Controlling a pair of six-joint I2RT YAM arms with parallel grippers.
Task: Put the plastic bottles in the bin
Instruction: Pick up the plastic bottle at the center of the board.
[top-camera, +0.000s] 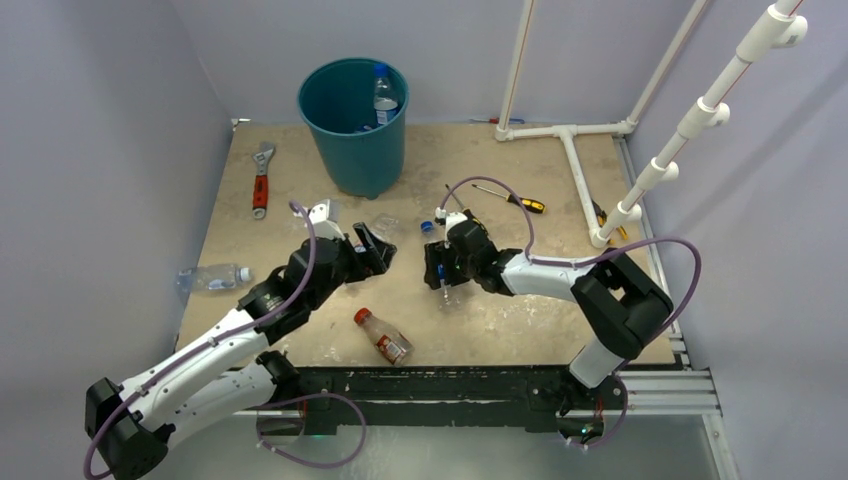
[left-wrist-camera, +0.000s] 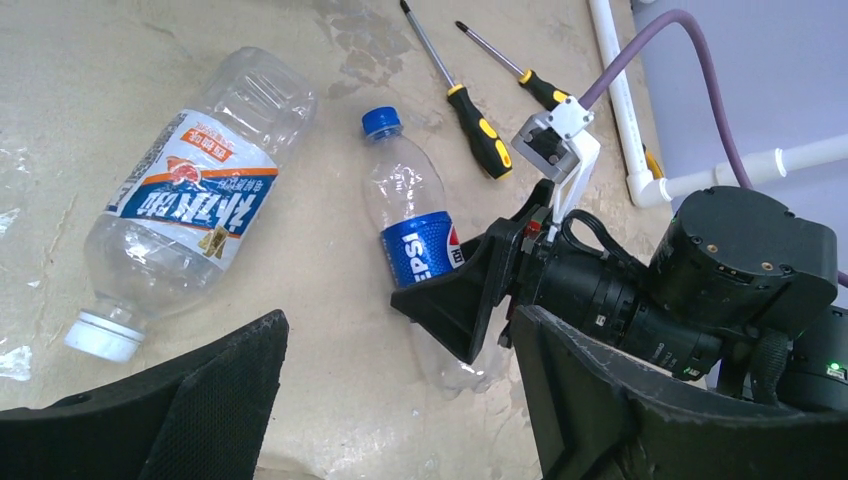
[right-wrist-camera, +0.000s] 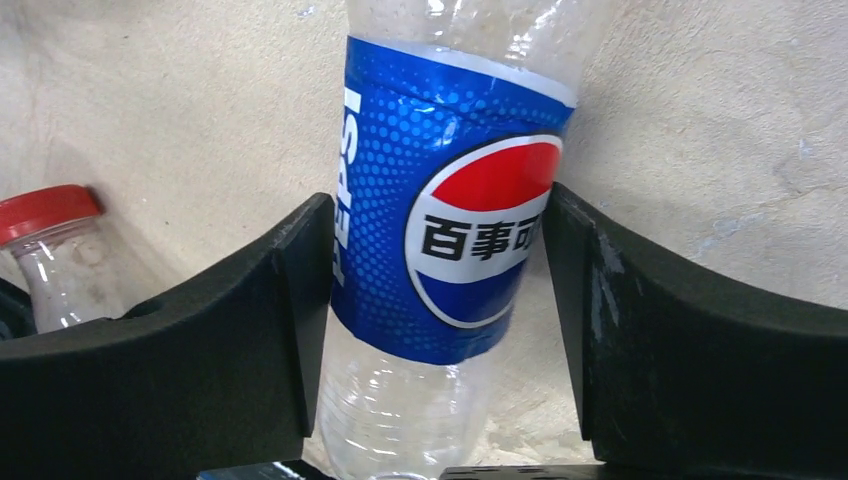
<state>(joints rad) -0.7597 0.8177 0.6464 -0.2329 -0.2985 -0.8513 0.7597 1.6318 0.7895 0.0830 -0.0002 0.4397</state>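
The teal bin (top-camera: 352, 125) stands at the back of the table with one bottle (top-camera: 385, 95) inside. My right gripper (right-wrist-camera: 437, 200) is closing on a blue-labelled Pepsi bottle (right-wrist-camera: 445, 230) that lies on the table; its fingers are at the label on both sides. It also shows in the left wrist view (left-wrist-camera: 415, 235). My left gripper (left-wrist-camera: 400, 400) is open and empty just left of it, above a clear white-capped bottle (left-wrist-camera: 185, 200). A red-capped bottle (top-camera: 382, 335) lies near the front edge. Another bottle (top-camera: 213, 277) lies at the left edge.
Two yellow-and-black screwdrivers (left-wrist-camera: 475, 125) lie behind the right gripper. A red-handled wrench (top-camera: 261, 180) lies at the back left. A white pipe frame (top-camera: 575, 165) lies across the back right corner. My two grippers are close together mid-table.
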